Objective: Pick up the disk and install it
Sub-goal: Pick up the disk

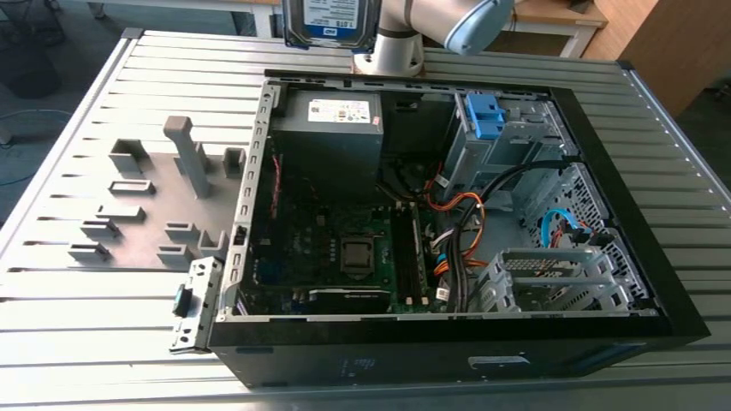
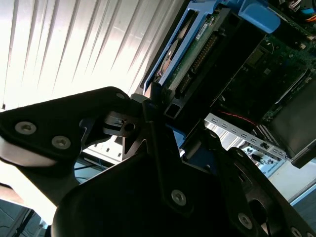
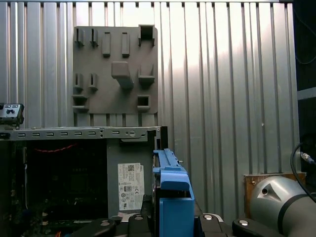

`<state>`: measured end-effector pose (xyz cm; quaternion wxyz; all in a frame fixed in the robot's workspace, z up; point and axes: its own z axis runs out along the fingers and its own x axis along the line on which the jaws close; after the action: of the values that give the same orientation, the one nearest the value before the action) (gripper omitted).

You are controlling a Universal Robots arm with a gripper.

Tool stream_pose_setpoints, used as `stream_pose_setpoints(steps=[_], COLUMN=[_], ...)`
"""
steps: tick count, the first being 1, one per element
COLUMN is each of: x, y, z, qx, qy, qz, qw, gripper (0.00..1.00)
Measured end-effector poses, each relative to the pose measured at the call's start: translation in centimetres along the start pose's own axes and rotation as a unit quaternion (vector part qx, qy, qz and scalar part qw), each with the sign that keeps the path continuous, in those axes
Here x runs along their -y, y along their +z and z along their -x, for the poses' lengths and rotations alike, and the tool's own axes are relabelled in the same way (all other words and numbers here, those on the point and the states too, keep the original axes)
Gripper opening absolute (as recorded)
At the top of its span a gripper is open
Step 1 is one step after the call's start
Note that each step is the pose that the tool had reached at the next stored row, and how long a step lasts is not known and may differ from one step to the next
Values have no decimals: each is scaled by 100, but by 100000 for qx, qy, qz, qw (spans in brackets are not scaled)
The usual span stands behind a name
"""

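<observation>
The disk (image 1: pixel 329 21), a silver drive with a white-and-blue label, hangs in the air behind the open computer case's (image 1: pixel 639 257) rear wall, at the top of the exterior view. In the second wrist view my gripper (image 2: pixel 168 123) is shut on the disk (image 2: pixel 185 59), which shows edge-on with its circuit board and blue side rails. The first wrist view shows the disk's blue rail (image 3: pixel 170 190) rising between the black fingers (image 3: pixel 140 219), above the case's rear corner.
Inside the case are a grey power-supply box (image 1: pixel 331 128), a motherboard (image 1: pixel 342 248), orange and black cables (image 1: pixel 457 214), a bay with a blue bracket (image 1: pixel 485 116) and an empty metal cage (image 1: pixel 549 278). A grey fixture plate (image 1: pixel 149 197) lies on the slatted table at the exterior view's left.
</observation>
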<state>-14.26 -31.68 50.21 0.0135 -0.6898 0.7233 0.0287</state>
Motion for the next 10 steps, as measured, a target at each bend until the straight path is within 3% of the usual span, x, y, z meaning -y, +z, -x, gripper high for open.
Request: stream_pose_setpoints(steps=[10], x=[55], y=[-1], z=[2], qx=[0], qy=[-1], qz=[-1], qw=[100000], gripper=[36])
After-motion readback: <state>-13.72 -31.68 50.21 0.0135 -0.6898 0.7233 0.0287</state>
